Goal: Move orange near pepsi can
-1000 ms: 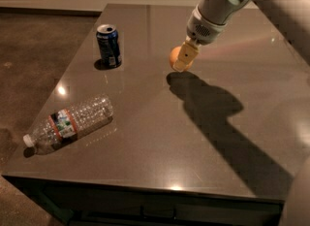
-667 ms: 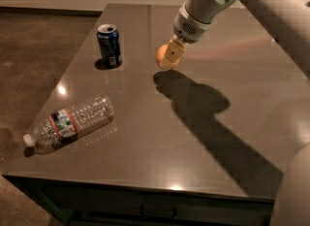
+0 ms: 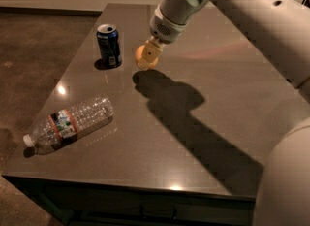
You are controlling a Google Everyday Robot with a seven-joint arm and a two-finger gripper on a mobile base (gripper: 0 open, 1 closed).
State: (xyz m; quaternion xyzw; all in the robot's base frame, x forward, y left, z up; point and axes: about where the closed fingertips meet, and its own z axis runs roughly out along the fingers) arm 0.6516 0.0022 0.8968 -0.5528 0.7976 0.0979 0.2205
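Observation:
The pepsi can, dark blue with a silver top, stands upright near the far left of the dark table. The orange is held in my gripper, just right of the can and a little above the tabletop, with its shadow right below. The gripper is shut on the orange, and one pale finger covers part of the fruit. A small gap separates the orange from the can.
A clear plastic water bottle lies on its side near the front left corner of the table. My arm reaches in from the upper right and casts a long shadow across the table's middle. The table's left edge runs close past the can.
My gripper has carried the orange to the left, from mid-table to close beside the pepsi can. The can and bottle have not moved.

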